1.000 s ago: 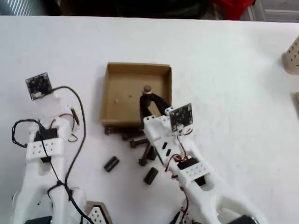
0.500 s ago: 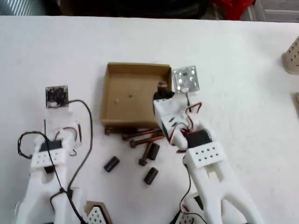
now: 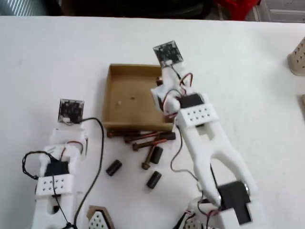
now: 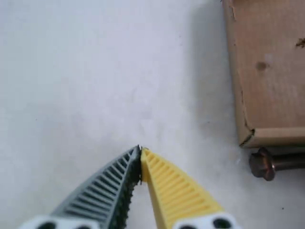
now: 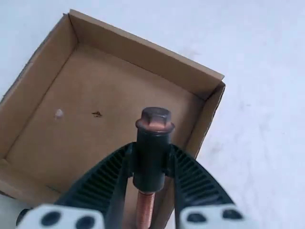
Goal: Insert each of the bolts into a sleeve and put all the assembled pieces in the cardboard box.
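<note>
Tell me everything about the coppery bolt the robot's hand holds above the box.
A copper-coloured metal bolt with a hexagonal flanged head, pushed through a black cylindrical sleeve; its shank sticks out the other end. The right hand grips the sleeve with black ribbed jaws, holding it over the open brown cardboard box.

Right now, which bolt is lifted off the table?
The bolt in a black sleeve, held between the fingers of the right gripper over the cardboard box; the other bolts lie on the table beside the box.
</note>
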